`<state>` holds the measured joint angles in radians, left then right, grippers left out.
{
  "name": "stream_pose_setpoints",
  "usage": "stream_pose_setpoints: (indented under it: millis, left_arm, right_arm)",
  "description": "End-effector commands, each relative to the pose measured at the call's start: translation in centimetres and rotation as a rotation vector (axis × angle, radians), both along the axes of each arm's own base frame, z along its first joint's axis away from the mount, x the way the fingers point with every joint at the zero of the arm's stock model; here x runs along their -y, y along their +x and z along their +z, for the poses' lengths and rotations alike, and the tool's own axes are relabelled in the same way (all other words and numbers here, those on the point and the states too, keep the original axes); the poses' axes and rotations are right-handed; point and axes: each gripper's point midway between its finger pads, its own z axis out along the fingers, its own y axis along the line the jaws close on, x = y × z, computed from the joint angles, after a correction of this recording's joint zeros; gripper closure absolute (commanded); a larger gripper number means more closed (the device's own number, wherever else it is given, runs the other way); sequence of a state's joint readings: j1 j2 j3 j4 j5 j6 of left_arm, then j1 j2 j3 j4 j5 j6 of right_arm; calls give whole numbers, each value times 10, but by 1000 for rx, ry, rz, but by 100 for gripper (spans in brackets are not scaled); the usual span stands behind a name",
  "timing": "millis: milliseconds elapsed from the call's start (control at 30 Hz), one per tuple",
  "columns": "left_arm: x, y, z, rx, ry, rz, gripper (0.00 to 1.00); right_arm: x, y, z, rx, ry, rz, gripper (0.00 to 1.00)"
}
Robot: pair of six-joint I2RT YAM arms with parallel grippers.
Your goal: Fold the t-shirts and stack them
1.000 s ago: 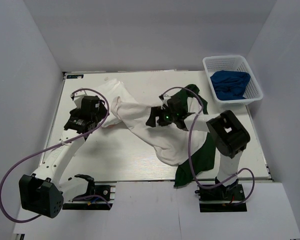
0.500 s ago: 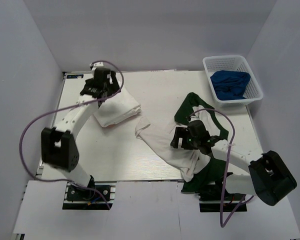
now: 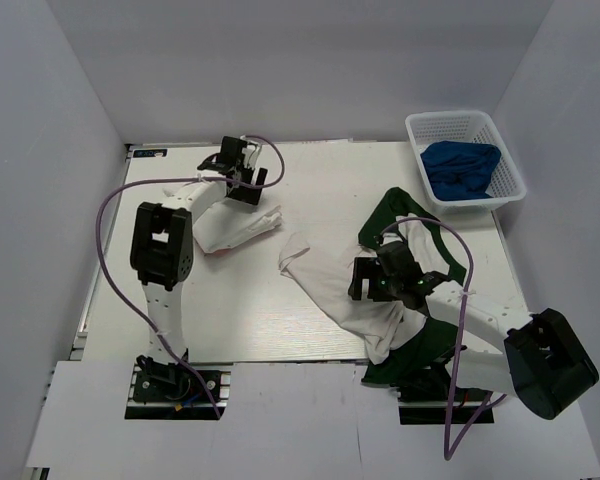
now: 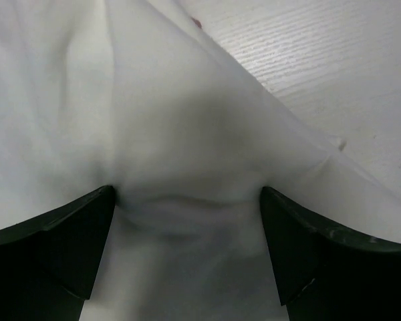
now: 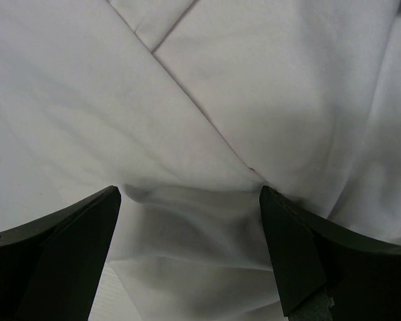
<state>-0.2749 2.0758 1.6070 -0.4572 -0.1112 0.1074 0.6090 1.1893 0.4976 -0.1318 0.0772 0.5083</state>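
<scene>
Top external view had the table (image 3: 180, 300) under both my arms, with the shirts lying well apart on it. The green-and-white t-shirt (image 3: 325, 275) sprawled unfolded at the near right, one green part spilling over the near edge. The white t-shirt (image 3: 230, 225) lay at the far left, already folded into a flat bundle, so I judged its folding well along. A basket (image 3: 465, 125) of blue cloth (image 3: 460, 168) stood at the far right corner, out of the way. My left gripper (image 3: 242, 185) was low over the far edge of the white bundle, and my right gripper (image 3: 380, 280) was over the middle of the sprawled shirt. Both wrist views showed my jaws spread wide with puckered white cloth between them, nothing pinched, placed to take a fold of fabric
</scene>
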Motion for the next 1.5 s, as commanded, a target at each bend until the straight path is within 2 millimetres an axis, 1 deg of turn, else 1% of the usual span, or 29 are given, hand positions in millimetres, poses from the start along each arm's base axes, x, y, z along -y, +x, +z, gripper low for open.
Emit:
stream_pose_setpoints:
  millis: [0, 67, 100, 133, 167, 267, 400, 433, 467, 533, 567, 600, 667, 800, 867, 900, 933, 967, 1000, 1033, 1100, 1133, 1167, 1200, 1233, 1300, 1333, 1433, 1467]
  left_arm:
    - [-10, 14, -11, -32, 75, 6, 1]
    - [-20, 11, -28, -81, 123, 59, 1]
    - [-29, 15, -29, -77, 166, 101, 1]
    - [-33, 12, -45, -110, 193, 120, 1]
    - [-41, 12, -52, -127, 201, 154, 1]
    - [-60, 21, -57, -127, 217, 261, 1]
    - [-99, 33, -57, -120, 222, 449, 1]
    - [-115, 35, -56, -117, 220, 500, 1]
    - [-124, 41, -48, -101, 211, 535, 1]
    - [-139, 47, -47, -86, 178, 606, 1]
    - [-152, 49, -45, -83, 166, 629, 1]
    - [-159, 59, -41, -38, 147, 645, 1]
    - [-171, 65, -45, -17, 132, 646, 1]
    - [-189, 83, -36, 38, 135, 614, 1]
    - [-210, 94, -28, 72, 123, 637, 1]
    - [-216, 99, -26, 85, 119, 647, 1]
    - [-222, 99, -35, 72, 124, 657, 1]
    - [-227, 107, -28, 97, 108, 661, 1]
    - [-238, 111, -27, 117, 97, 688, 1]
    - [-238, 119, -29, 143, 84, 696, 1]
    - [-254, 125, -30, 170, 72, 729, 1]
    - [-255, 132, -24, 208, 62, 731, 1]
    - [-254, 136, -30, 217, 52, 724, 1]
    - [-252, 140, -27, 240, 38, 717, 1]
    - [-258, 138, -38, 240, 39, 726, 1]
    - [-259, 146, -33, 273, 24, 733, 1]
    - [-267, 150, -34, 281, 24, 744, 1]
    - [-273, 152, -32, 293, 22, 753, 1]
    - [-273, 154, -26, 313, 17, 753, 1]
  right_arm:
    - [-9, 15, 22, 78, 27, 28, 10]
    - [-10, 18, 26, 94, 29, 27, 10]
    - [-9, 20, 28, 105, 30, 21, 10]
    - [-7, 22, 28, 111, 21, 14, 10]
    - [-8, 23, 29, 115, 20, 14, 10]
    - [-8, 28, 33, 134, 13, 12, 10]
    - [-7, 35, 38, 155, -4, 6, 10]
    - [-7, 35, 39, 156, -4, 1, 10]
    - [-5, 37, 40, 163, -8, -6, 10]
    - [-7, 41, 45, 183, 1, -11, 10]
    - [-7, 41, 45, 185, 0, -10, 10]
    - [-8, 44, 49, 200, 8, -13, 10]
    - [-10, 47, 52, 214, 15, -12, 10]
    - [-9, 54, 52, 222, -6, -33, 10]
    - [-9, 60, 57, 230, -9, -40, 10]
    - [-11, 60, 51, 213, -21, -31, 10]
    - [-12, 61, 51, 210, -26, -30, 10]
    - [-15, 66, 57, 218, -18, -37, 10]
    - [-16, 67, 51, 201, -28, -34, 10]
    - [-19, 69, 53, 202, -24, -28, 10]
    - [-25, 74, 55, 202, -15, -19, 10]
    - [-26, 76, 58, 205, -9, -19, 10]
    - [-27, 77, 55, 207, -18, -9, 10]
    - [-28, 80, 59, 216, -15, -12, 10]
    - [-29, 82, 60, 218, -13, -15, 10]
    - [-28, 87, 62, 225, -22, -22, 10]
    - [-29, 87, 61, 223, -24, -22, 10]
    - [-31, 89, 60, 222, -25, -21, 10]
    - [-32, 91, 60, 219, -23, -19, 10]
